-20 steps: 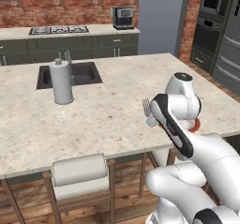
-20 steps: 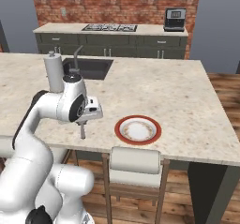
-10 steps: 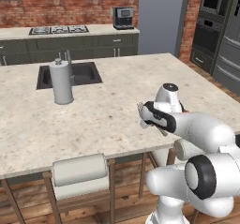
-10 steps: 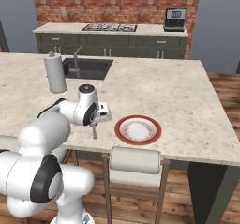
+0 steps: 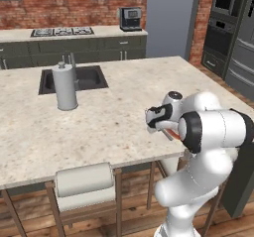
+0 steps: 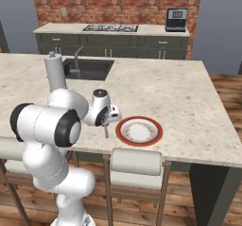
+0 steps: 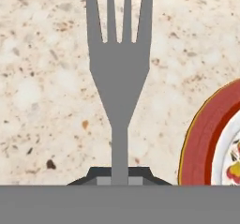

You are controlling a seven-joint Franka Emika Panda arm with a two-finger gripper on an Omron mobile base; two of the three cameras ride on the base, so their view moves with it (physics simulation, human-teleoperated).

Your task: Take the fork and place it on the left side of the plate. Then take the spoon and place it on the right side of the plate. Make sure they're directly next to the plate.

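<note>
The arm has swung lower, claw [image 7: 119,174] clamped on the fork [image 7: 119,73] above the bench [image 7: 42,87]; plate [image 7: 204,138] just beside. Released askew, the fork could land on its rim.

no readable text, label, brand, number or sign anywhere. coffee machine [image 5: 131,19] on back counter: dark front, no legible marking. wall ovens [image 5: 222,18]: panels blurred, nothing legible. plate [image 7: 213,138]: red rim, speckled centre, pattern only, no lettering. fork [image 7: 119,73]: plain grey, no stamp visible.
</note>
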